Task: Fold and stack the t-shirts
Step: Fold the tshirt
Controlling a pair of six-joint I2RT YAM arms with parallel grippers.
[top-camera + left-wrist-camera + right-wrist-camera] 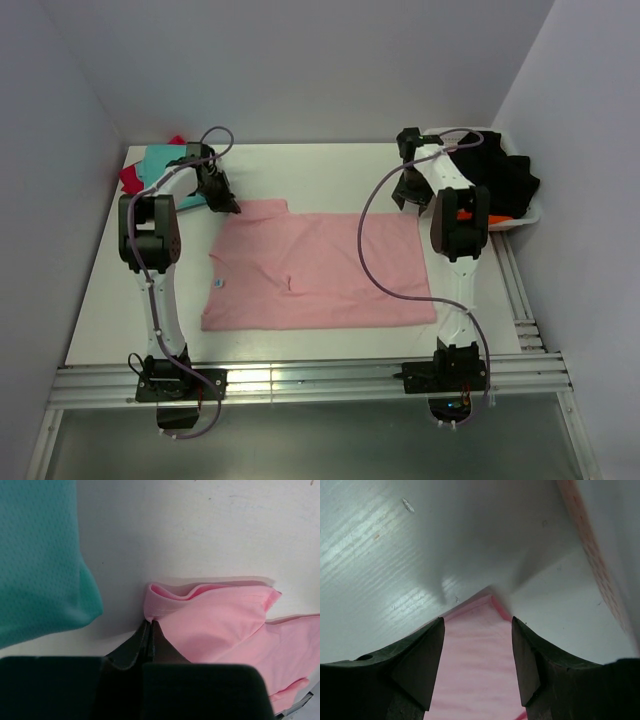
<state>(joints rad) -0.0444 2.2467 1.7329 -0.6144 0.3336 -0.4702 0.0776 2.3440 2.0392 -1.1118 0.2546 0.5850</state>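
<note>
The light pink t-shirt point(315, 270) lies spread flat across the middle of the table. My left gripper point(228, 205) sits at its far left corner, shut on a pinch of the pink sleeve edge point(165, 597). My right gripper point(408, 192) hovers over the shirt's far right corner point(485, 630), jaws open on either side of it, holding nothing. The teal t-shirt point(160, 160) lies at the far left corner and shows in the left wrist view point(35, 555). The red/magenta t-shirt point(132, 178) peeks out beside it.
A white basket point(535, 208) with dark clothes point(505, 180) and something orange stands at the far right. The right arm's purple cable point(385, 270) loops over the pink shirt. Walls close in at the left, back and right.
</note>
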